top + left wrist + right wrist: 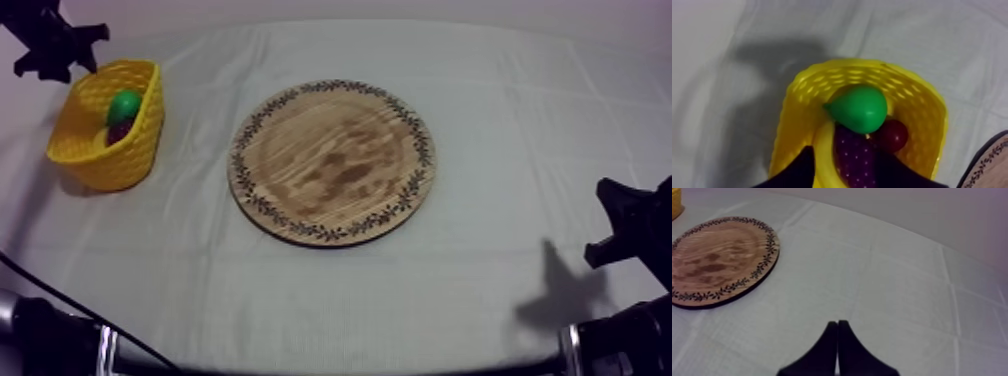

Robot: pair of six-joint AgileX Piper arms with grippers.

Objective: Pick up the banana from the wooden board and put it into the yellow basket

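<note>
Spread apart and pinching nothing, my left gripper [845, 150] hangs just over the yellow basket [100, 160], its black fingers [797, 172] framing the fruit inside. Under everything lies the grey-white cloth [500, 150], which covers the table from near edge to far edge. At the middle of it sits the round wooden board [332, 160] with its leafy patterned rim, its face bare. The basket stands at the far left, well apart from the board. Inside it a green pear [861, 107] rests on top, touching a bunch of purple grapes [854, 157] beneath it. Beside the grapes, a smooth yellow curve that reads as the banana [823, 155] lies along the basket's inner wall, just below the gap between the left fingers and touching neither of them. A small red fruit [894, 135] sits on the other side of the grapes, against the pear. My right gripper [837, 324] rests low at the near right, fingers pressed together into a narrow wedge above bare cloth, well apart from the board.
</note>
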